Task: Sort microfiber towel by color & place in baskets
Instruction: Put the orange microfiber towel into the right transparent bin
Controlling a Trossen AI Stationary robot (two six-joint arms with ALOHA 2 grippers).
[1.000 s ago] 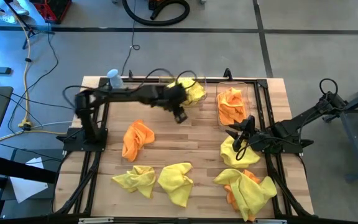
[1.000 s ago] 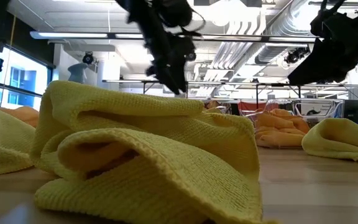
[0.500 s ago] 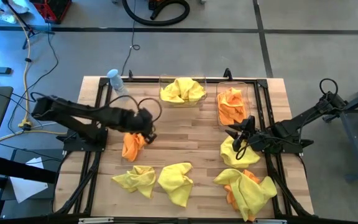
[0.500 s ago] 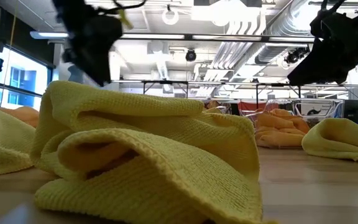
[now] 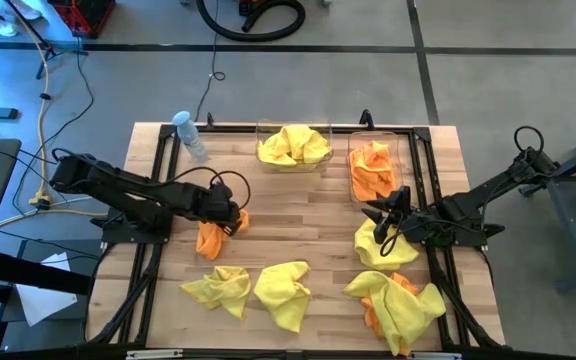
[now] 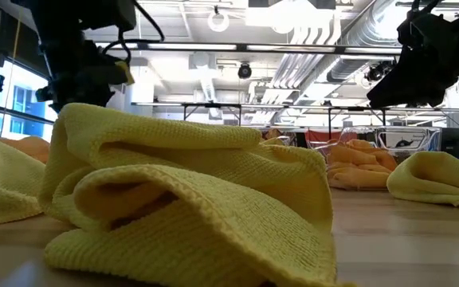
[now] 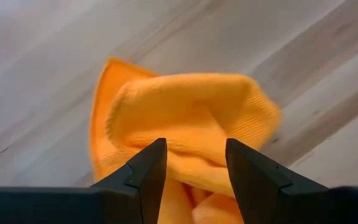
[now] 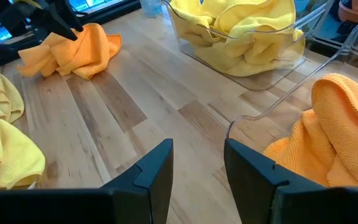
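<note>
My left gripper [image 5: 230, 214] is open and low over the orange towel [image 5: 211, 237] that lies rumpled on the table's left middle. In the left wrist view its fingers [image 7: 156, 163] stand on either side of a raised fold of that orange towel [image 7: 185, 118]. My right gripper [image 5: 388, 214] waits open above a yellow towel [image 5: 383, 247]. The left basket [image 5: 293, 147] holds yellow towels, the right basket [image 5: 373, 168] orange ones. More yellow towels [image 5: 218, 288] [image 5: 285, 293] lie near the front edge. My left gripper comes at the orange towel from above, its open fingers astride the towel's raised fold [image 7: 194, 140]. Whether the fingertips touch the cloth, I cannot tell. The towel lies on the table.
A clear bottle with a pale blue cap [image 5: 189, 134] stands at the far left corner. A heap of yellow towel over orange towel [image 5: 400, 308] lies at the near right. Bare wood shows in the table's middle, between the baskets and the near towels.
My left gripper has swung away from the left basket with the yellow towels, toward the table's left and near edge, and has come down over the orange towel on the left. The right arm has kept still.
</note>
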